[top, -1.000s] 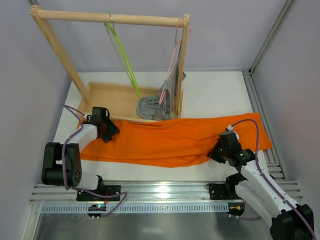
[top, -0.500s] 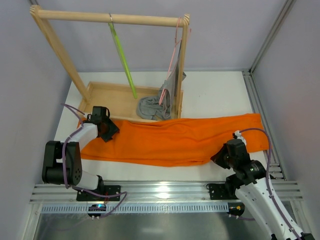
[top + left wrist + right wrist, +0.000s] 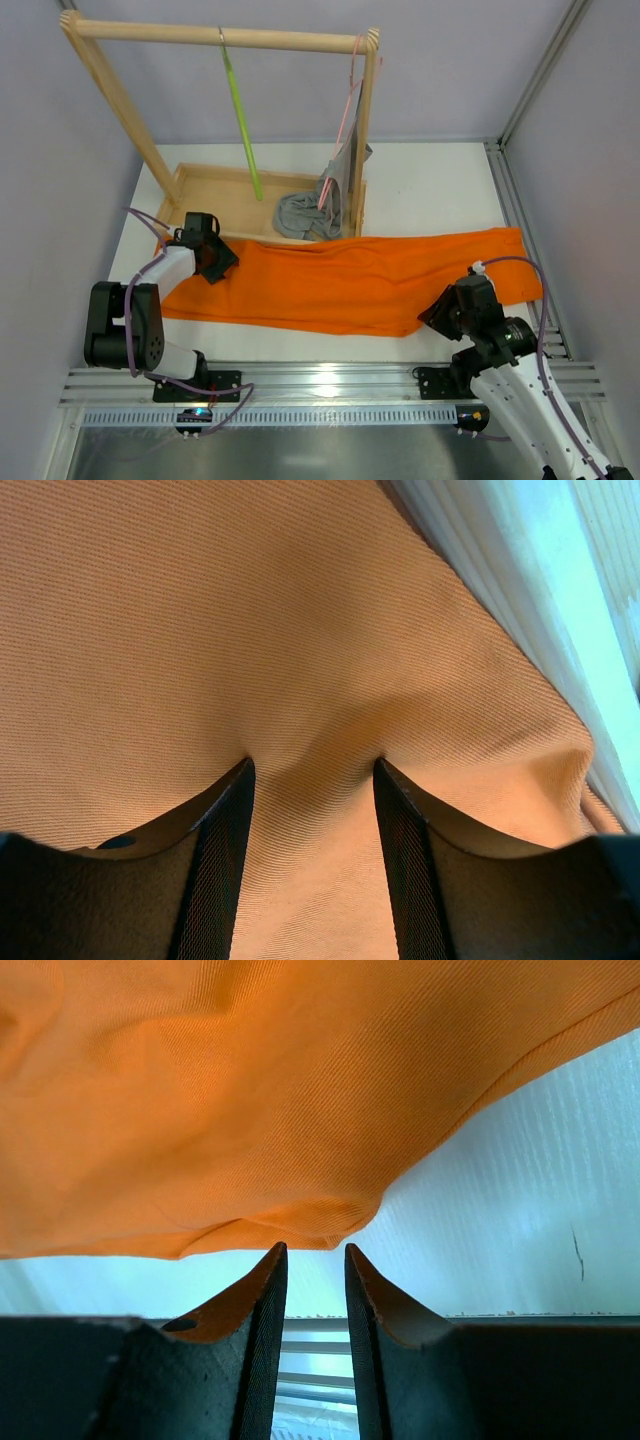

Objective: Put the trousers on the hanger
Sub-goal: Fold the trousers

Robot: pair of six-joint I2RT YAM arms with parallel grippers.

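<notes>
Orange cloth trousers (image 3: 340, 280) lie stretched across the white table (image 3: 440, 190), a gripper at each end

We see the long, bright trousers lying flat in front of the wooden rack (image 3: 220, 36), whose top rail bears the thin lime-green hanger (image 3: 240, 120) by its metal hook, well apart from the cloth. The left gripper (image 3: 312, 765) rests part open at the trousers' left end, the fabric unpinched beneath its black fingers (image 3: 225, 860). The right gripper (image 3: 316, 1248) sits at the near right edge, fingers drawn close with a slim gap, holding nothing; the cloth's edge lies just beyond its tips
</notes>
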